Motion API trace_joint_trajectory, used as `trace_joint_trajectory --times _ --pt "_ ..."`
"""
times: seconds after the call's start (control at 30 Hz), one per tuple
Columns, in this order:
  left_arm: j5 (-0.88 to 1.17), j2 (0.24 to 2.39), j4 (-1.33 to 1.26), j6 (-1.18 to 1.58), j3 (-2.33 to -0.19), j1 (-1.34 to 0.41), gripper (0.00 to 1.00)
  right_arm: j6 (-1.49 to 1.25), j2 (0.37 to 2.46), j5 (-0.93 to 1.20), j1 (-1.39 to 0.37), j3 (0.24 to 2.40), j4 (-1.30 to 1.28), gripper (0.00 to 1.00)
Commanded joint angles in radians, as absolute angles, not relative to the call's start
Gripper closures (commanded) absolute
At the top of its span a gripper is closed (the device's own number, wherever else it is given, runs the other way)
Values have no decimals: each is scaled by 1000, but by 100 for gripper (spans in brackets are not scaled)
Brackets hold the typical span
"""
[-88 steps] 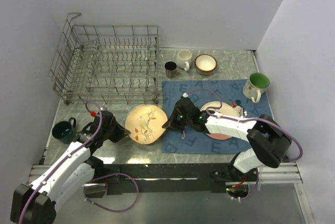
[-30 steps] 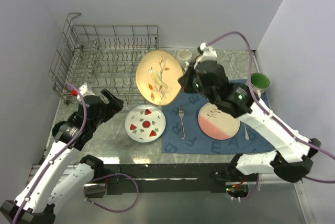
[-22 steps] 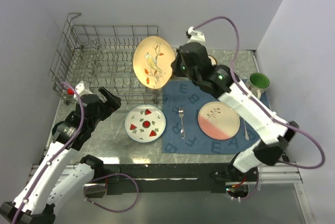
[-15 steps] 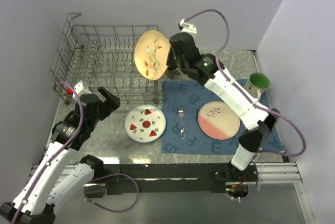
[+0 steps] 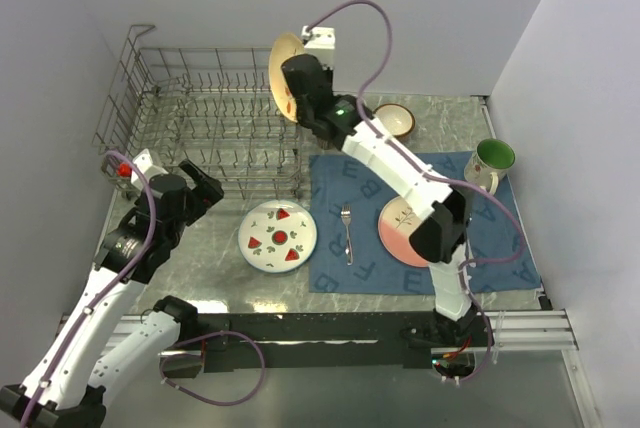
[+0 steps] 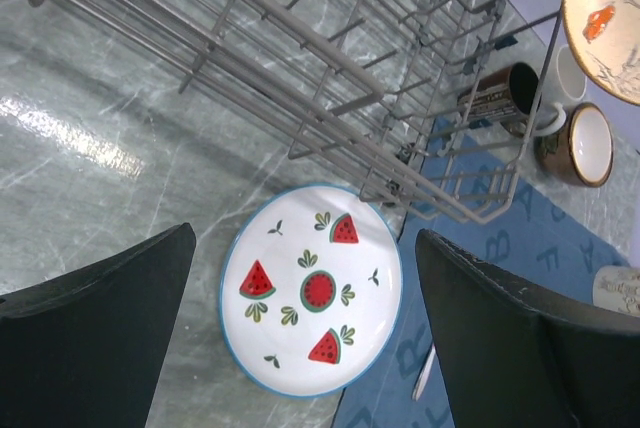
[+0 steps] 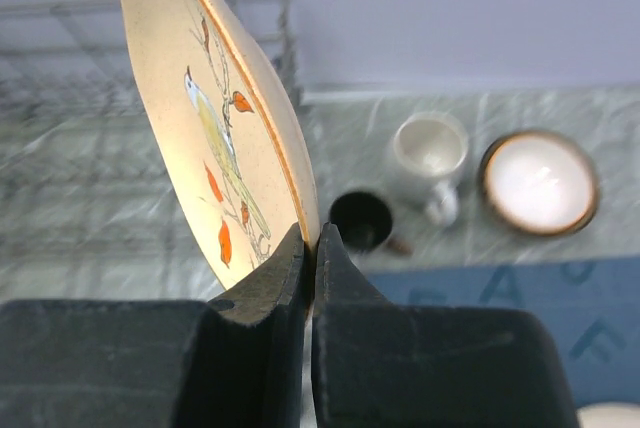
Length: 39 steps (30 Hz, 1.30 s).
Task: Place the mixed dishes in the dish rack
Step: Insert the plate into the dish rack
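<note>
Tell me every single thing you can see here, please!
dish rack: one, grey wire, far left of the table
tan floral plate: one, tan, held on edge in the air near the rack's far right corner
watermelon plate: one, white and red, flat in front of the rack
placemat: one, blue with letters, right side
fork: one, silver, on the placemat
pink-and-cream plate: one, on the placemat, partly behind the right arm
bowl: one, brown rim, behind the placemat
white mug: one, beside the bowl
dark mug: one, beside the white mug
green mug: one, green inside, far right
table: one, grey marble
left gripper: open, holding nothing
right gripper: shut on the tan floral plate's rim
</note>
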<state>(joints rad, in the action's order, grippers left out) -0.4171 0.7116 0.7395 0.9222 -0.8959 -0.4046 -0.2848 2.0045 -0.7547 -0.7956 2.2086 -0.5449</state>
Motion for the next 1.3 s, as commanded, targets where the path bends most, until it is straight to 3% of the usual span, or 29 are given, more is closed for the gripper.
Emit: trace_joint_trajectory --times 0.0,0.33,0.77,1.27 --pt "-469 724 738 919 -943 -407 1 -25 2066 -991 -834 2298 -79 100" --pt "-454 761 709 916 -914 -407 1 261 2272 -1089 -853 2430 274 100" --pt "-436 818 710 908 -893 -407 0 213 2310 -1163 -873 2439 281 100" --pt "-449 652 700 899 -871 -407 1 136 2345 -1252 -911 2396 262 100"
